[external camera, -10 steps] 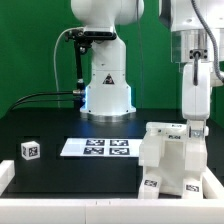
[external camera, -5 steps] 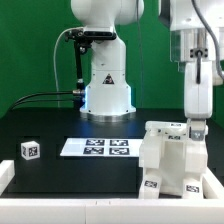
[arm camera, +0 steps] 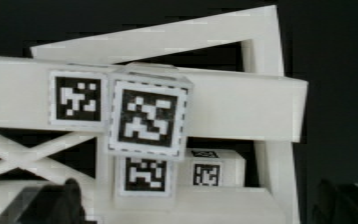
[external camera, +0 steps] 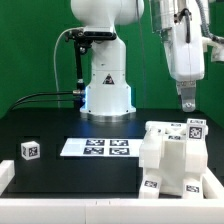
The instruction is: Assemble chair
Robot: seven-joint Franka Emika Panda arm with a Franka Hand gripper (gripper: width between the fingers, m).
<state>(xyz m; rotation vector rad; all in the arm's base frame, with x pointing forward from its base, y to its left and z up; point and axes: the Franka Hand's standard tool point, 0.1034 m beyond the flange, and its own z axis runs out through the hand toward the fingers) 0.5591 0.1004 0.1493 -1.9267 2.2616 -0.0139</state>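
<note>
The partly built white chair (external camera: 168, 158) stands at the exterior view's right, with marker tags on its front and side. A small tagged part (external camera: 195, 127) sits on its top right corner. My gripper (external camera: 187, 101) hangs well above that corner, open, holding nothing and clear of the chair. In the wrist view the chair (arm camera: 247, 95) fills the picture with its cross-braced frame, and a tagged part (arm camera: 151, 115) lies over the upper bar. My fingertips (arm camera: 55, 205) show dark at the edge, wide apart. A loose white tagged cube (external camera: 30, 150) lies at the exterior view's left.
The marker board (external camera: 97, 147) lies flat on the black table between the cube and the chair. The arm's white base (external camera: 106, 88) stands behind it with a black cable running left. A white rim (external camera: 60, 198) borders the table's front and left.
The gripper has opened, let go of the part on the chair's top right corner, and risen straight up off it. The part stays on the chair.
</note>
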